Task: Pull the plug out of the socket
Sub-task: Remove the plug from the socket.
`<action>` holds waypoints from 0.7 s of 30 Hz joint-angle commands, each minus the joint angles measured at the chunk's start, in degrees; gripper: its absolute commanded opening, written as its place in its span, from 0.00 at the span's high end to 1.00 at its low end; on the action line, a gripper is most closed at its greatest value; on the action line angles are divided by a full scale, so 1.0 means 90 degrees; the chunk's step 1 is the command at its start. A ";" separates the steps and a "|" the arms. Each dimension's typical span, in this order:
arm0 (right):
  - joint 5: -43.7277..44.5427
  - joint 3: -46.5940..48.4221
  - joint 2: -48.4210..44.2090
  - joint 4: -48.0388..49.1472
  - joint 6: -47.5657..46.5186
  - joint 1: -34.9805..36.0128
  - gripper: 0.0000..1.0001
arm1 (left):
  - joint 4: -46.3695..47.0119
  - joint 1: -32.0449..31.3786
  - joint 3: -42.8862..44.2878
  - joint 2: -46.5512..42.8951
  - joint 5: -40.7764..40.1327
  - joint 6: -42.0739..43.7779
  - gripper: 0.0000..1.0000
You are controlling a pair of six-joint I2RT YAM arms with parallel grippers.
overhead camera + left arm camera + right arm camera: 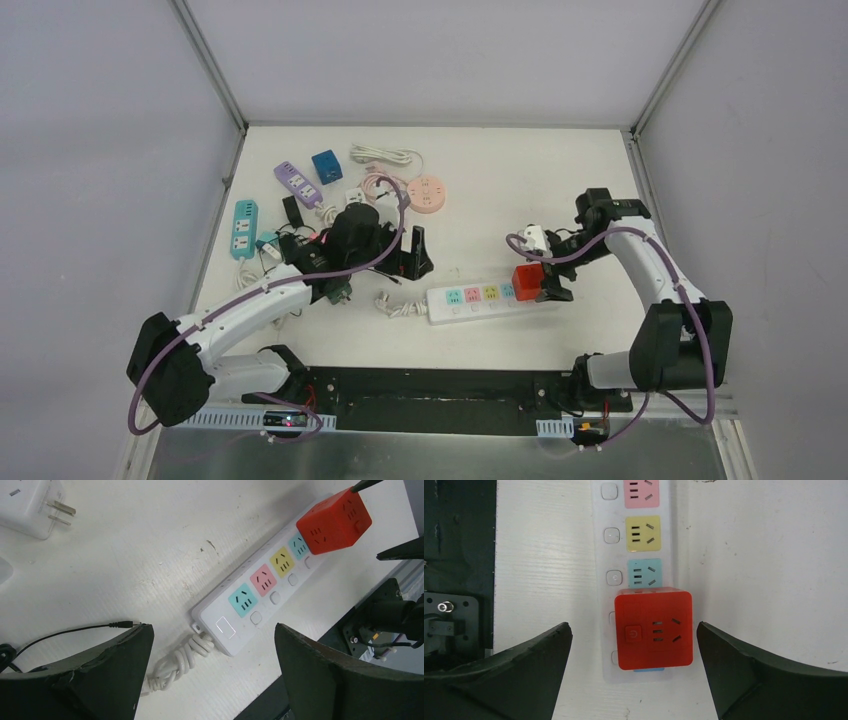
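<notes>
Far left, overhead view only: teal strip (244,228), purple strip (298,184), blue cube (326,165) and pink round socket (430,193), clustered behind my left arm. Neither wrist camera catches these.

My left claw (412,255) hangs over the table just left of the white power strip (480,297). Its wrist view gives what the overhead cannot. The left claw (214,627) has its fingers wide apart and holds nothing. Between them lie the strip's (272,597) switch end and its bundled cord (180,660). A white adapter (30,505) lies prongs-out at the top left corner.

The red cube plug (527,281) sits seated at the right end of the strip; in the left wrist view it (334,522) stands past the teal socket.

My right claw (545,285) is at the cube. The overhead does not show the gaps. The right wrist view does: the right claw (633,630) is open and straddles the cube (654,629), gripping nothing. One finger (734,665) is just beside its edge; the other (534,665) stands farther off.
</notes>
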 commanded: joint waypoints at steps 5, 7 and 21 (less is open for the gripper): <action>0.0325 -0.0046 0.0188 0.0719 -0.0049 0.0356 0.00 | 0.0994 -0.0082 -0.0600 -0.0571 -0.0072 0.0312 0.06; 0.0441 -0.0067 0.0253 0.0780 0.0039 0.0451 0.00 | 0.1042 -0.0089 -0.0658 -0.0563 -0.0059 0.0331 0.06; 0.1218 -0.0306 0.0577 0.1100 0.0275 0.1023 0.19 | 0.2123 -0.0299 -0.1163 -0.0393 0.0286 0.0567 0.06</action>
